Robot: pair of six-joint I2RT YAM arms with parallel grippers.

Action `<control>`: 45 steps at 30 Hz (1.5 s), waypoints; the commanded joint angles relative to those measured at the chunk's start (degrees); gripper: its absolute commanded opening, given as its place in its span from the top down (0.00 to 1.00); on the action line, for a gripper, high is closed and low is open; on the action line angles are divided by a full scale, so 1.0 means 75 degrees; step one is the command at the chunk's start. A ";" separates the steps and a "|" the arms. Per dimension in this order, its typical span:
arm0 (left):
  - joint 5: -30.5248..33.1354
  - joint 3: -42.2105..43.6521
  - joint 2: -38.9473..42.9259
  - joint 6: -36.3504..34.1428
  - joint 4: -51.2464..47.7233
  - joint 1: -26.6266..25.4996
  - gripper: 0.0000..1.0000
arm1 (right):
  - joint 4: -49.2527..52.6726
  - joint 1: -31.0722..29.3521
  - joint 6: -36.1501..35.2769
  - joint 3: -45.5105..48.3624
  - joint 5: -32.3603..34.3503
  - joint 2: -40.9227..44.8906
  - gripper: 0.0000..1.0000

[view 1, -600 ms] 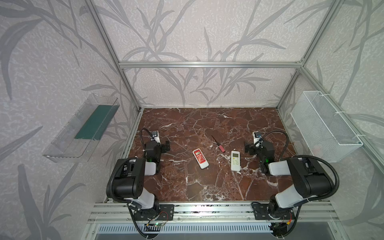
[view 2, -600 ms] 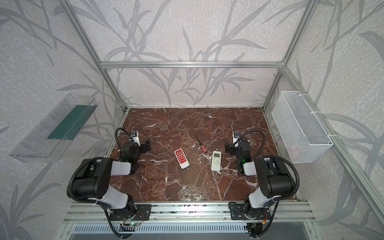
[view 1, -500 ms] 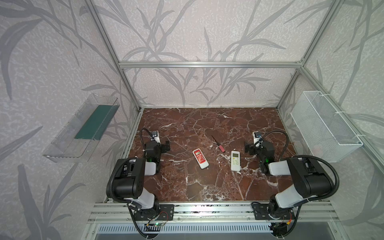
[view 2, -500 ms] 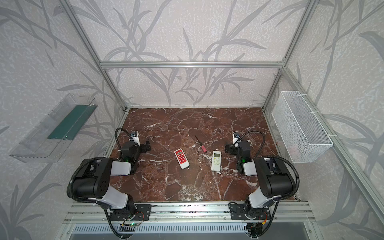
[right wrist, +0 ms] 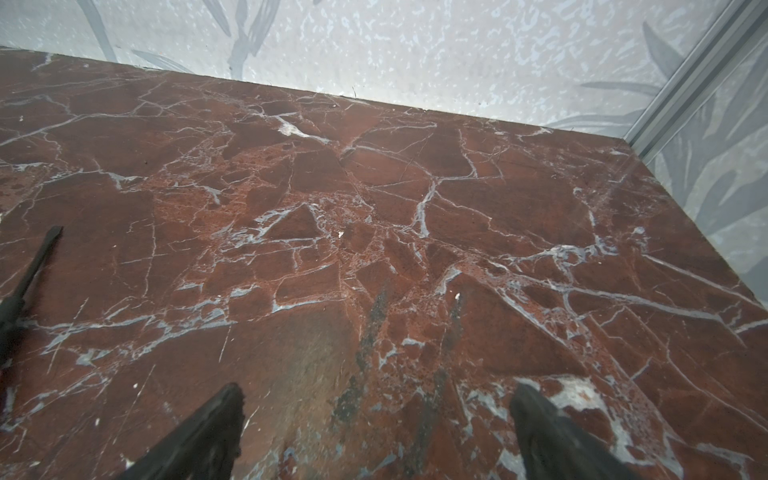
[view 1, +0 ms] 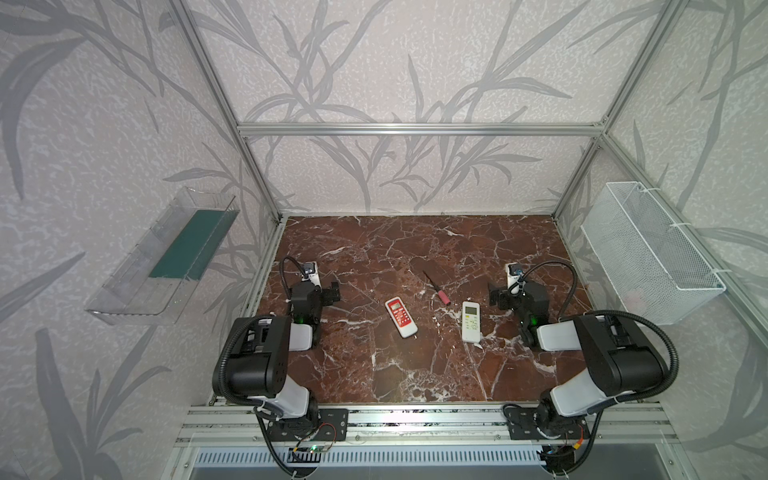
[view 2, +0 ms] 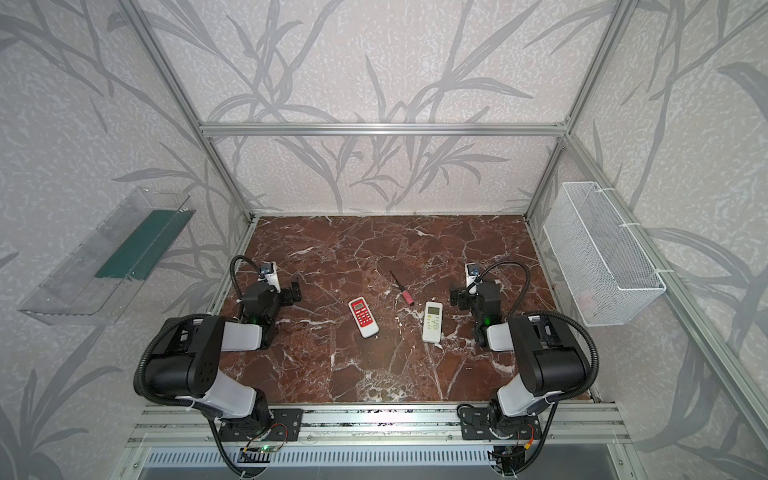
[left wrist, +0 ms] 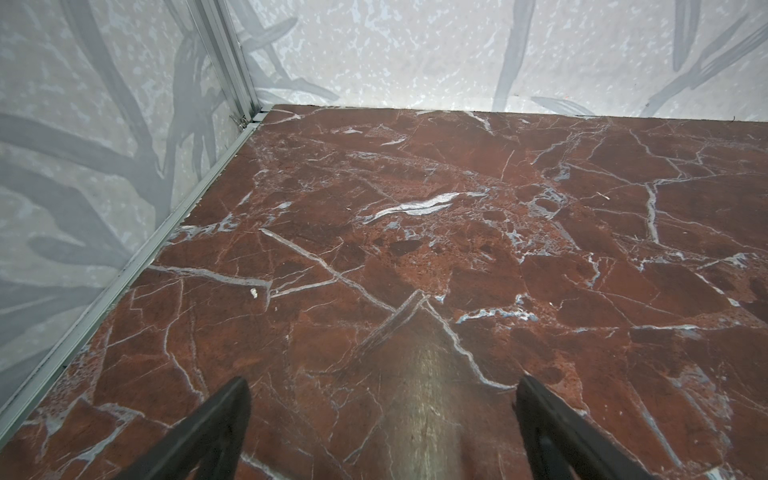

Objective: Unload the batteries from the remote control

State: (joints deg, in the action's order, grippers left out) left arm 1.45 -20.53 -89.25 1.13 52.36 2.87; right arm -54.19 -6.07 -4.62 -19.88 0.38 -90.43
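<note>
Far left on the side wall in both top views: a clear plastic shelf [view 1: 162,259] with a green strip inside. Next, along the left edge of the red marble table [view 1: 374,374], the left arm [view 1: 257,357], folded low and well apart from everything lying on the surface. Through the wrist camera there: left gripper [left wrist: 384,392] over bare marble near the wall corner, black fingers [left wrist: 226,409] spread wide, released, grasping nothing. Toward the middle, a red-faced remote [view 1: 401,317] lying flat, buttons up, display end toward the back and slightly left. Just right of that and a little further back, a thin screwdriver [view 1: 436,287] with a red handle, flat on the marble, shaft pointing back-left, near both remotes yet touching neither. Right again, a white remote [view 1: 471,321], also flat and buttons up, lying roughly front to back. As for the batteries: not visible in any view, backs of both remotes hidden against the table. Then the right arm [view 1: 615,361], folded low along the right edge, near the white remote without touching. Through the wrist camera on that side: right gripper [right wrist: 376,399] above bare marble, fingers [right wrist: 536,409] likewise spread wide, released, empty, with the screwdriver's dark tip at the frame edge. Far right on the side wall, a white wire basket [view 1: 648,257].
</note>
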 commanded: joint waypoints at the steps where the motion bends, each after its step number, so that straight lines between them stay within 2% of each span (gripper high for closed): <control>1: 0.0064 -0.0151 -0.0074 0.0073 0.0224 0.0015 0.01 | -0.0322 -0.0047 -0.0087 -0.0184 -0.0014 -0.0065 0.01; 32: 0.0070 -0.0145 -0.0070 0.0073 0.0226 0.0016 0.01 | -0.0325 -0.0047 -0.0087 -0.0174 -0.0007 -0.0069 0.01; 35: 0.0072 -0.0156 -0.0072 0.0096 0.0228 0.0016 0.01 | -0.0373 -0.0074 -0.0285 -0.0050 -0.0438 0.0162 0.01; 42: -0.0227 -0.0086 0.0220 -0.0135 0.0098 -0.0059 0.01 | 0.1875 -0.0430 -0.0423 -0.0434 -0.0109 0.1874 0.01; 45: 0.0260 -0.0558 0.0952 0.0017 -0.1471 -0.0135 0.01 | 0.3501 -0.0562 0.0034 -0.1019 0.0344 0.2516 0.01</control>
State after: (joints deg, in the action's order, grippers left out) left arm 1.45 -20.97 -86.70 0.93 48.29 2.28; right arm -40.03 -9.54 -6.63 -23.18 -0.14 -75.09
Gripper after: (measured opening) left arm 0.991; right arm 0.993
